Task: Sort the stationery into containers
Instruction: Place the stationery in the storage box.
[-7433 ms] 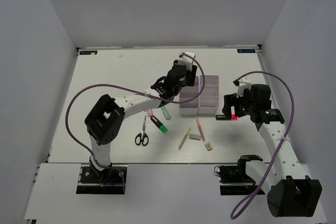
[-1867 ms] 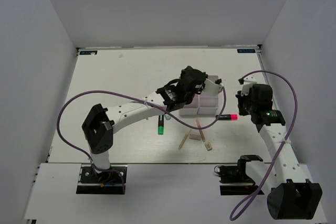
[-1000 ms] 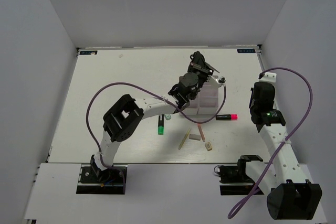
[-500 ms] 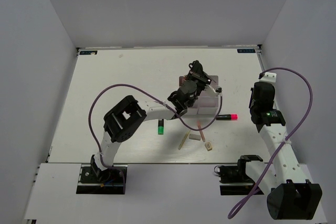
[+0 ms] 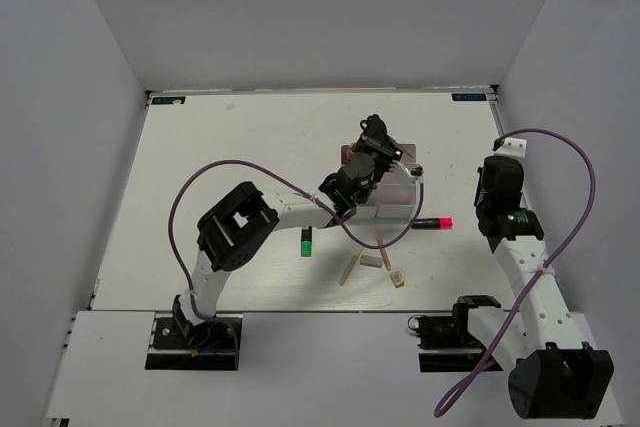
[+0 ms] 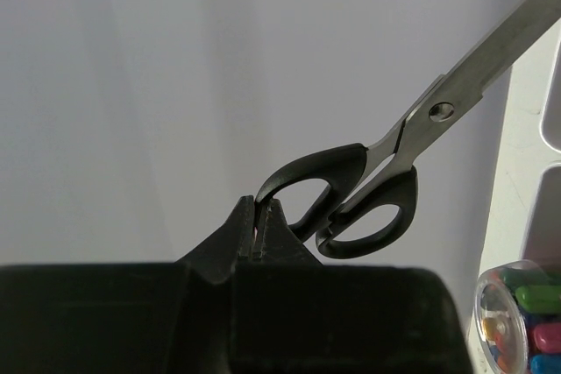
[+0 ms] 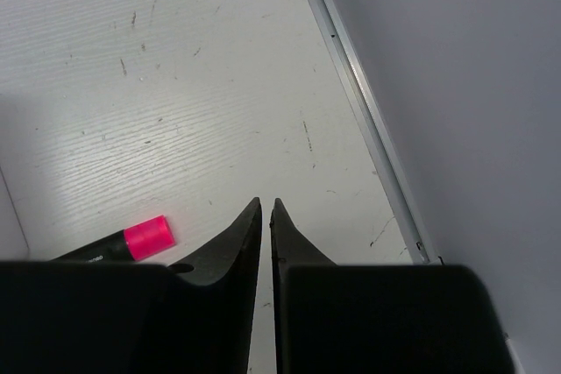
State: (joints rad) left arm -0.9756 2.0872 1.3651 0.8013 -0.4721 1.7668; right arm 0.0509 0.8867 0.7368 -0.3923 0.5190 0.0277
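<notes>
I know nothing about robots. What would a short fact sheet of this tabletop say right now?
Left end effector: shut on one handle loop of the scissors
Right end effector: shut, empty
Bins: partly under the left wrist
Black-pink marker: lying on the table, right of the bins
Loose in front of bins: black-green marker, cream stick, pink stick, grey eraser, tan eraser

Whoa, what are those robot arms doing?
They're sorting stationery into little white bins. The left gripper pinches the black-handled scissors by one handle loop, up by the bins. The right gripper is shut and empty, above the table near a black-pink marker. A black-green marker, cream stick and tan eraser lie unsorted.
</notes>
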